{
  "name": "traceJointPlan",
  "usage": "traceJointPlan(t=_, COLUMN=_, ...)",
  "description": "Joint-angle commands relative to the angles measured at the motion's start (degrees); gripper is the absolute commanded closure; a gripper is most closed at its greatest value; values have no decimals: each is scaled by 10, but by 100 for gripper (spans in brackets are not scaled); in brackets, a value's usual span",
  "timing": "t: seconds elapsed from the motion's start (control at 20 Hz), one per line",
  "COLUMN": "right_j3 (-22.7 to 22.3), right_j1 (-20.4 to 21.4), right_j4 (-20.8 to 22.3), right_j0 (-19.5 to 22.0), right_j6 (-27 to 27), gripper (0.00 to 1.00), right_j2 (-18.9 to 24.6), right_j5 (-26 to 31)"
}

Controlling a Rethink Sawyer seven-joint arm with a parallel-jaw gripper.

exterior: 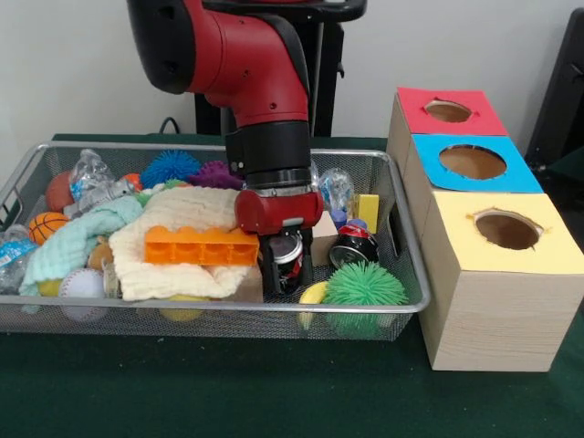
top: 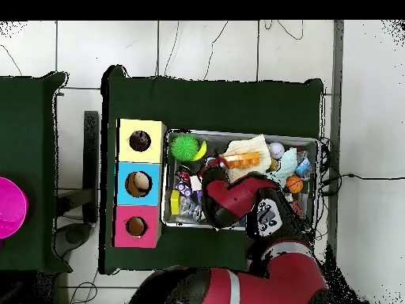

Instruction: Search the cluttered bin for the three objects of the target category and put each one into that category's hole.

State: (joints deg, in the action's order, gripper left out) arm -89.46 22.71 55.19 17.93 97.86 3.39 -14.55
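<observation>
Front view: claw [exterior: 286,262] deep among clutter

Claw [exterior: 286,263] fingers' spread around a can [exterior: 289,258], overhead under the arm [top: 237,198].

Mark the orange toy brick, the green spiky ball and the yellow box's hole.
orange toy brick [exterior: 201,246], front view, middle of its side face.
green spiky ball [exterior: 365,285], front view, centre of the ball.
yellow box's hole [exterior: 507,230], front view, inside the opening.

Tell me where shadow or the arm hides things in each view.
Front view: even light, the gripper shows plainly, open around a can; overhead view: the arm covers the middle of the bin, and the yellow and red boxes' holes read dark.
</observation>
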Motion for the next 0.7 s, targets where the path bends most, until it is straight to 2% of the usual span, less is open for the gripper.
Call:
traceJointPlan(t=0.05, right_j3=-4, right_j1=37, right_j4=58, right_j0=89, right_j6=-78, gripper=0, right_j2=113, right_j5=183)
traceJointPlan(t=0.35, right_j3=-15, right_j1=54, right_j4=61, right_j0=123, right_j6=-119, gripper=0, right_j2=162, right_j5=220)
traceJointPlan(t=0.7, right_j3=-34, right_j1=94, right_j4=35, right_j0=166, right_j6=-168, gripper=0, right_j2=222, right_j5=289)
